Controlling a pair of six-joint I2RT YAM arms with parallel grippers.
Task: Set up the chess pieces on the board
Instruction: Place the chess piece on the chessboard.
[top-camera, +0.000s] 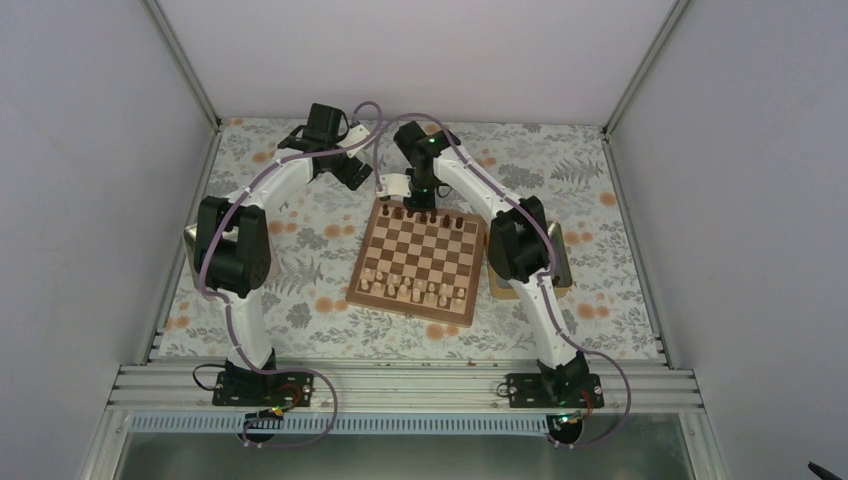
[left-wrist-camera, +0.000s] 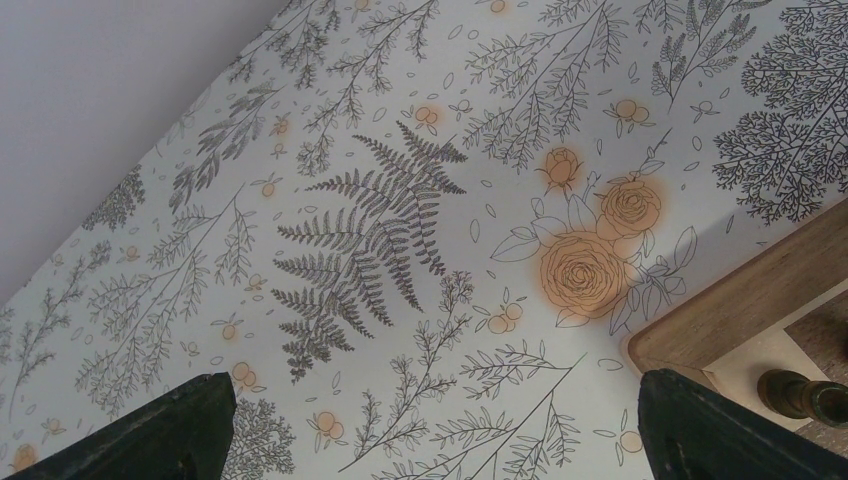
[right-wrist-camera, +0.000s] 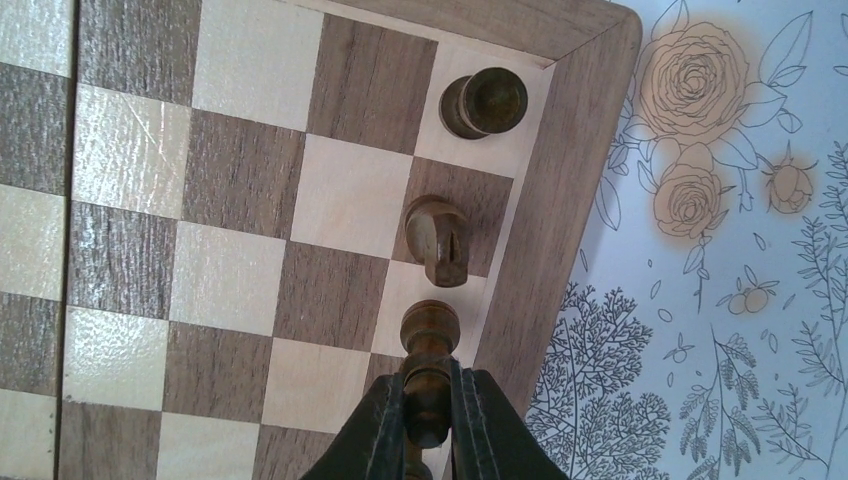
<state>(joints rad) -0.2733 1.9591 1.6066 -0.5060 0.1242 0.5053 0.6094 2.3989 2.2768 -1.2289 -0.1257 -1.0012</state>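
The board (top-camera: 420, 262) lies mid-table. A few dark chess pieces (top-camera: 428, 215) stand along its far row, and pale ones stand in its near rows. My right gripper (top-camera: 421, 196) is over that far row. In the right wrist view it (right-wrist-camera: 428, 382) is shut on a dark turned piece (right-wrist-camera: 430, 330), held at the board's edge row (right-wrist-camera: 250, 200) next to a dark knight (right-wrist-camera: 438, 240) and a dark rook (right-wrist-camera: 484, 102). My left gripper (top-camera: 360, 182) is open and empty over the cloth beyond the board's far left corner (left-wrist-camera: 740, 300). A dark piece (left-wrist-camera: 800, 393) shows there.
A floral cloth (top-camera: 300, 240) covers the table. A tan-rimmed tray (top-camera: 503, 291) lies right of the board, partly under the right arm. Grey walls (top-camera: 90, 200) close in the left, right and far sides.
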